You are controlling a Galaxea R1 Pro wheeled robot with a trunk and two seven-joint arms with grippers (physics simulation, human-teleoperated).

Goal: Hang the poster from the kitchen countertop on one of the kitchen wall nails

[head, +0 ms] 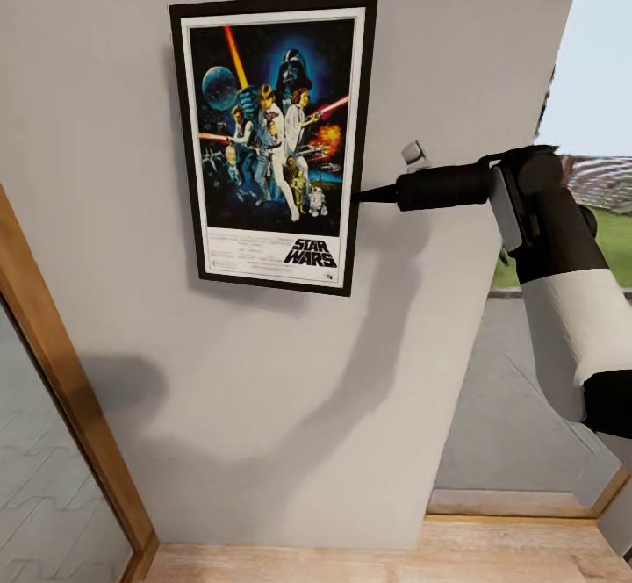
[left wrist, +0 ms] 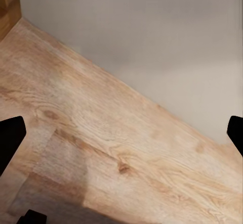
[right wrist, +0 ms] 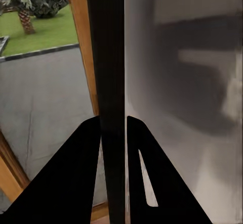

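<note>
Poster (head: 274, 140): upright rectangle, thin black frame, white border, blue-black artwork with figures, lightsabers, dark helmeted face at top; "STAR WARS" logo at lower right of white strip. Held in front of plain light grey wall, slightly tilted in head view, casting soft shadow below. Right edge pinched between right gripper (head: 362, 196) fingers at mid-height. Right wrist view: poster (right wrist: 107, 57) seen edge-on as dark vertical strip between two black fingers (right wrist: 71, 178).

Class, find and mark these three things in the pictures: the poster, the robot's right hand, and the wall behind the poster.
poster (head: 274, 140): head view, on the middle of its artwork.
right hand (right wrist: 113, 133): right wrist view, midway between its fingertips, clamped on the frame edge.
wall (head: 290, 407): head view, bare grey below the poster.
</note>
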